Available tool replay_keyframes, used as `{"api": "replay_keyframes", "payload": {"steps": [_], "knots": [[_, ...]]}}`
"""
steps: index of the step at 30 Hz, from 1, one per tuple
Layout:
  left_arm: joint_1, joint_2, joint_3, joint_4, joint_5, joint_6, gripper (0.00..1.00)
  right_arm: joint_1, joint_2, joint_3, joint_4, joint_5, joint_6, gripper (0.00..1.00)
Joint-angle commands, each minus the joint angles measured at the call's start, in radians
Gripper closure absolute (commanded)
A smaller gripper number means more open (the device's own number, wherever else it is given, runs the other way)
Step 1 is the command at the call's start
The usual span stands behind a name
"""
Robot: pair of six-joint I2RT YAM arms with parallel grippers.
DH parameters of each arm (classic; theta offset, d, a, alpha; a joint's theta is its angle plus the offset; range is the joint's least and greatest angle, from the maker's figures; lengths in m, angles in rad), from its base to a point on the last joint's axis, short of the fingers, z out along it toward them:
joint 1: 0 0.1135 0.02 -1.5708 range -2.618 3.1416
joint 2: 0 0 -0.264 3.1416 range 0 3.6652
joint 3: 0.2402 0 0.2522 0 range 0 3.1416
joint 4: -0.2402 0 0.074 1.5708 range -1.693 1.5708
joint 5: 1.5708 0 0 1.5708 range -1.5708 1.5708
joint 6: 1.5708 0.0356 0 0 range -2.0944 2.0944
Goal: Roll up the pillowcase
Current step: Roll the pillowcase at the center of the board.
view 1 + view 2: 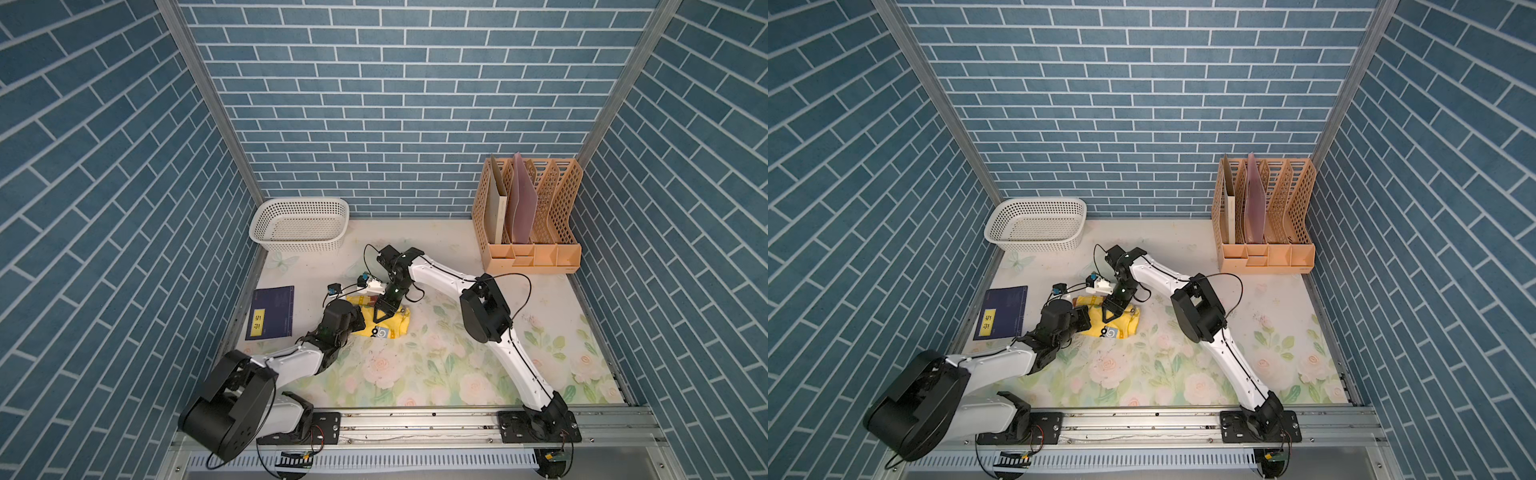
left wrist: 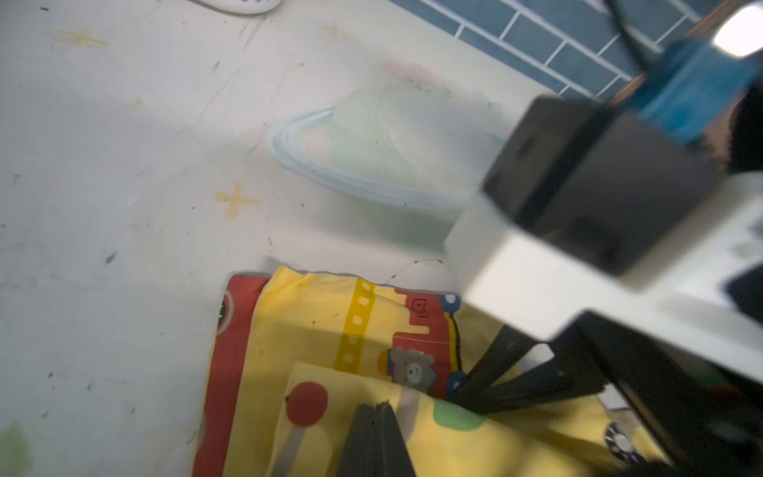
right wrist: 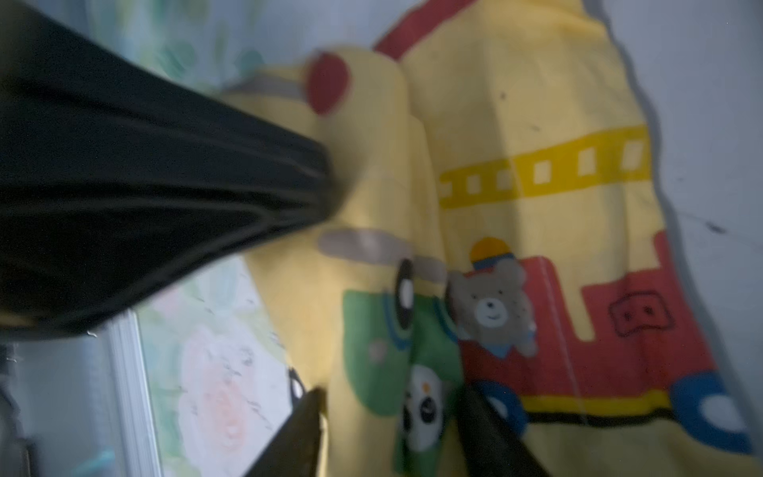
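- The pillowcase [image 1: 401,322] is lying bunched into a thick, partly rolled bundle on the floral table cover [image 1: 436,374], left of centre, well apart from the white basket [image 1: 299,224] and near the dark blue book [image 1: 272,311]
- The left gripper [image 2: 375,409] is pressing its closed jaws against the rolled fold; whether fabric is pinched between them cannot be told
- The right gripper [image 3: 392,433] is standing open over the bundle, its fingers [image 3: 301,429] straddling a ridge of the fabric

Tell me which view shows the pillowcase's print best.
The right wrist view: the pillowcase fills it, with fire truck, bear and green car readable though blurred. The left wrist view shows one end. Both top views show a small yellow bundle.
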Motion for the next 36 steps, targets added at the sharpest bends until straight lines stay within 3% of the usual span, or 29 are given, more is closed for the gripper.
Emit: {"api": "replay_keyframes", "payload": {"steps": [1, 4, 7, 9, 12, 18, 24, 26, 28, 31, 35, 36], "knots": [[0.003, 0.053, 0.061, 0.025, -0.103, -0.006, 1.00, -0.002, -0.179, -0.161, 0.190, 0.073, 0.026, 0.00], [0.044, 0.147, 0.078, 0.026, -0.096, -0.020, 1.00, -0.001, -0.433, -0.486, 0.538, 0.245, 0.091, 0.00], [0.055, 0.206, 0.073, 0.054, -0.094, -0.035, 1.00, 0.040, -0.662, -0.839, 0.908, 0.557, 0.078, 0.00], [0.057, 0.222, 0.077, 0.062, -0.083, -0.036, 1.00, 0.129, -0.761, -1.060, 1.155, 0.782, -0.034, 0.00], [0.058, 0.229, 0.092, 0.047, -0.092, -0.035, 1.00, 0.294, -0.797, -1.314, 1.457, 0.926, -0.294, 0.00], [0.062, 0.194, 0.077, 0.037, -0.094, -0.033, 1.00, 0.374, -0.659, -1.304, 1.584, 1.017, -0.373, 0.00], [0.063, 0.178, 0.075, 0.034, -0.084, -0.027, 1.00, 0.373, -0.471, -1.162, 1.521, 1.049, -0.429, 0.00], [0.063, 0.175, 0.071, 0.038, -0.081, -0.024, 1.00, 0.366, -0.422, -1.114, 1.470, 1.035, -0.425, 0.08], [0.063, 0.170, 0.070, 0.037, -0.079, -0.024, 1.00, 0.353, -0.378, -1.054, 1.382, 1.010, -0.404, 0.32], [0.065, 0.152, 0.066, 0.038, -0.075, -0.020, 1.00, 0.330, -0.359, -1.001, 1.269, 0.935, -0.366, 0.55], [0.089, 0.085, 0.065, 0.000, -0.083, -0.022, 1.00, 0.301, -0.384, -0.964, 1.138, 0.824, -0.297, 0.99], [0.106, 0.055, 0.061, -0.014, -0.083, -0.026, 1.00, 0.295, -0.397, -0.956, 1.104, 0.795, -0.273, 1.00]]}}
